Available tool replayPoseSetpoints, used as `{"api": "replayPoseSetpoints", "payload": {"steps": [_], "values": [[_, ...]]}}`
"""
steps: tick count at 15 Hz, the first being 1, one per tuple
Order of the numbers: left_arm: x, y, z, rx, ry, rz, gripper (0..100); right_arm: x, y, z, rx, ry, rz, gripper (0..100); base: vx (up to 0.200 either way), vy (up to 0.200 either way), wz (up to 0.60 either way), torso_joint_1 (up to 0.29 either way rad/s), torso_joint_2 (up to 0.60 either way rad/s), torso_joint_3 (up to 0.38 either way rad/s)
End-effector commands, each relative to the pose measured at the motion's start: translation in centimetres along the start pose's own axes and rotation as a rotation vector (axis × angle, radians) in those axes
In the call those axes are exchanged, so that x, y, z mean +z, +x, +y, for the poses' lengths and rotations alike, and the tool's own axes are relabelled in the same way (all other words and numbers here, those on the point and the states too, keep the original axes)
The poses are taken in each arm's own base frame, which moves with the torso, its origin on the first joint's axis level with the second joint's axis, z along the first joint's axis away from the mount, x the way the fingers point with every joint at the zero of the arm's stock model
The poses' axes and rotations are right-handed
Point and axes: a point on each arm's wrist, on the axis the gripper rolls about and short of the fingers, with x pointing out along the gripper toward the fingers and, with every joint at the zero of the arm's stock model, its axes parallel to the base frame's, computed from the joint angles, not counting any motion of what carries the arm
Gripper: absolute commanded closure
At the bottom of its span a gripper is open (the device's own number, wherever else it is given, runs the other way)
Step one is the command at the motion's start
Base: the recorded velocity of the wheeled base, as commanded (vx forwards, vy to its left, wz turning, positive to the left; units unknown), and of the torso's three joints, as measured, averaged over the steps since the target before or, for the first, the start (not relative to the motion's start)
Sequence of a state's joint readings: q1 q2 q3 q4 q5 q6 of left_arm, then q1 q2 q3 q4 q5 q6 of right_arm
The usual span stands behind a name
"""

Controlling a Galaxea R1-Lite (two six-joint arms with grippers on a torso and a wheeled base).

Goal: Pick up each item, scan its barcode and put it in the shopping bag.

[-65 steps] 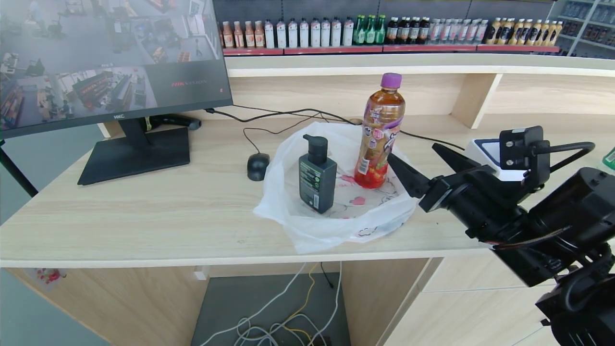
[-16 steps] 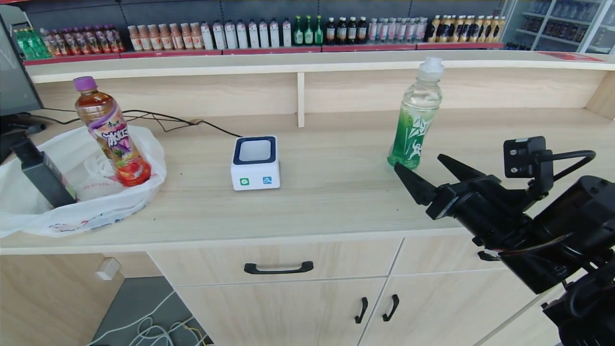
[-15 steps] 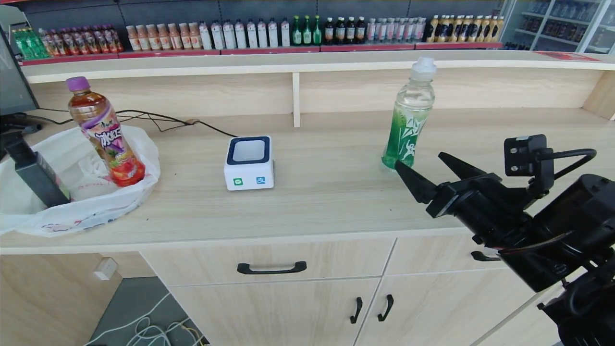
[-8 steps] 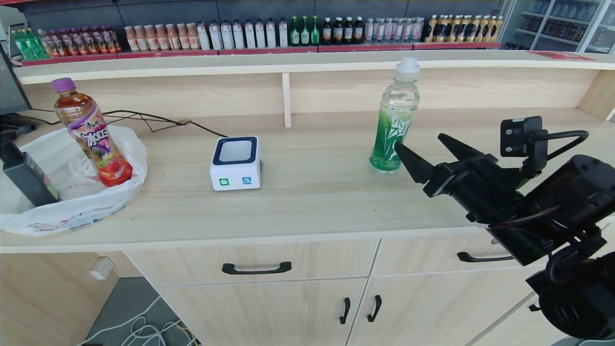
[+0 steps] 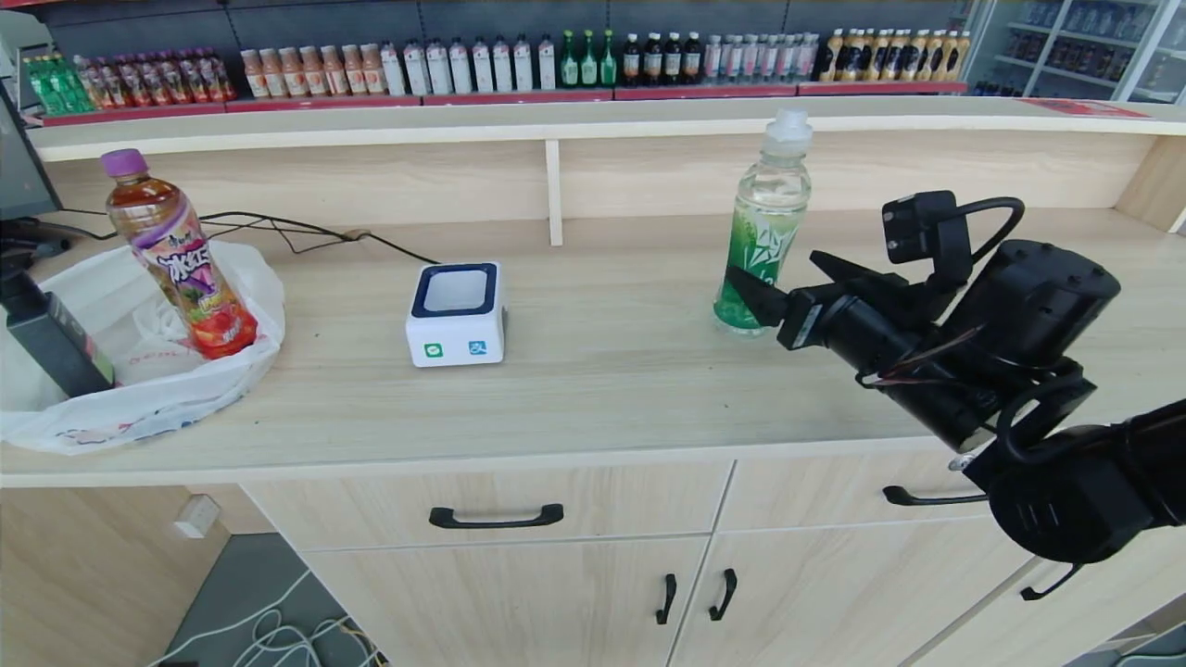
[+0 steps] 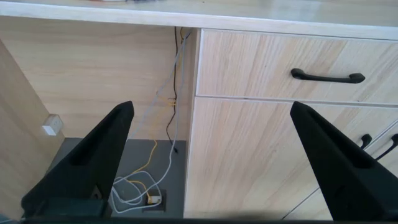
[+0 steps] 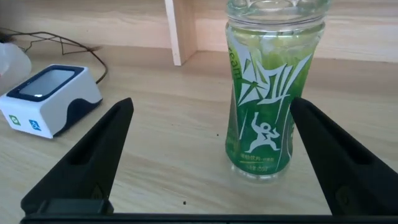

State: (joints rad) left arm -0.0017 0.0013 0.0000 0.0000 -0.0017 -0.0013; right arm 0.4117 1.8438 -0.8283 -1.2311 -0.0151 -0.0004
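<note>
Two bottles upright in the crumpled white plastic shopping bag [image 5: 148, 403] at the left of the pale wooden counter [image 5: 593, 389]: amber tea bottle with purple cap [image 5: 176, 264], dark grey pump bottle [image 5: 51, 347]. Well apart, clear green-labelled bottle with white cap [image 5: 764, 232], standing just ahead of the right gripper [image 5: 771, 264], fingers spread. Left gripper [image 6: 211, 106] likewise spread, empty, facing wooden drawer fronts [image 6: 280, 62].
</note>
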Motion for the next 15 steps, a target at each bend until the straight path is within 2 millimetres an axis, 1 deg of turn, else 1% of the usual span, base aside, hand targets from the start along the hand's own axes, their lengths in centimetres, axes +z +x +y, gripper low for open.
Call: {"api": "replayPoseSetpoints", "payload": {"steps": [1, 3, 4, 5, 15], "values": [[0.0, 0.0, 0.0, 0.000, 0.000, 0.000, 0, -0.5, 1.2, 0.0, -0.015, -0.006, 0.008, 0, 0.000, 0.000, 0.00, 0.000, 0.00, 0.000], [0.0, 0.0, 0.0, 0.000, 0.000, 0.000, 0, -0.7, 2.0, -0.6, -0.068, -0.009, 0.002, 0, 0.000, 0.000, 0.00, 0.000, 0.00, 0.000], [0.0, 0.0, 0.0, 0.000, 0.000, 0.000, 0, -0.7, 2.0, -0.6, -0.068, -0.009, 0.002, 0, 0.000, 0.000, 0.00, 0.000, 0.00, 0.000], [0.0, 0.0, 0.0, 0.000, 0.000, 0.000, 0, -1.2, 2.4, -0.8, -0.092, -0.006, 0.008, 0, 0.000, 0.000, 0.00, 0.000, 0.00, 0.000], [0.0, 0.0, 0.0, 0.000, 0.000, 0.000, 0, -3.7, 5.4, -0.8, -0.091, -0.004, 0.016, 0, 0.000, 0.000, 0.00, 0.000, 0.00, 0.000]]}}
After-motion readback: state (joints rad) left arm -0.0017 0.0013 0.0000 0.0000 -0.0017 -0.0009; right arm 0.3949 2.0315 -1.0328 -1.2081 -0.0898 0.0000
